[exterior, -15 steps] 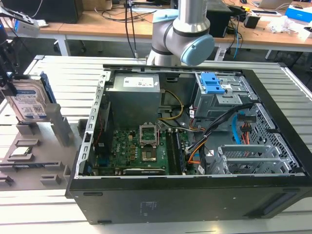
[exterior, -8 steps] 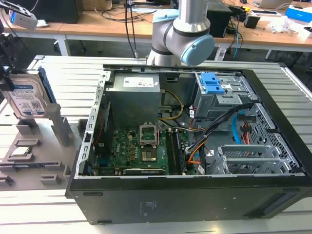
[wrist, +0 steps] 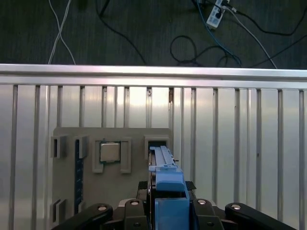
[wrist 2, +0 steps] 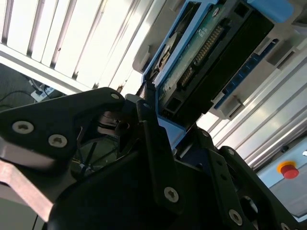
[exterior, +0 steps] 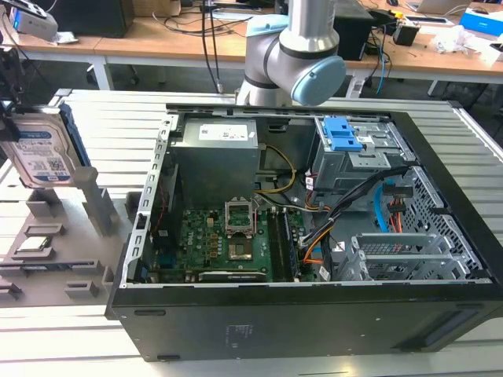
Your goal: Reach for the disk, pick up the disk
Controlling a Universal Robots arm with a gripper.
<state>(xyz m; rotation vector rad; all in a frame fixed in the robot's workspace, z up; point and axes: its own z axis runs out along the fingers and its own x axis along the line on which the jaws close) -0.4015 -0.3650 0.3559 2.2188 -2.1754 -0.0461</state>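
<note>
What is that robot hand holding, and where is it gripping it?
The hand holds the disk upright, its fingers pinching the disk's blue-framed upper edge from both sides.

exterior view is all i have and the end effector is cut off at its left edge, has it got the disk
Observer: Yes. In the first wrist view the end effector grips the disk by its blue frame, from both sides.
Operator: can you see its connectors
Observer: Yes, the connector row shows in the second wrist view.
Operator: whats beyond the disk
Observer: In the first wrist view, a slot bracket on the grey plate, beside a square chip.
</note>
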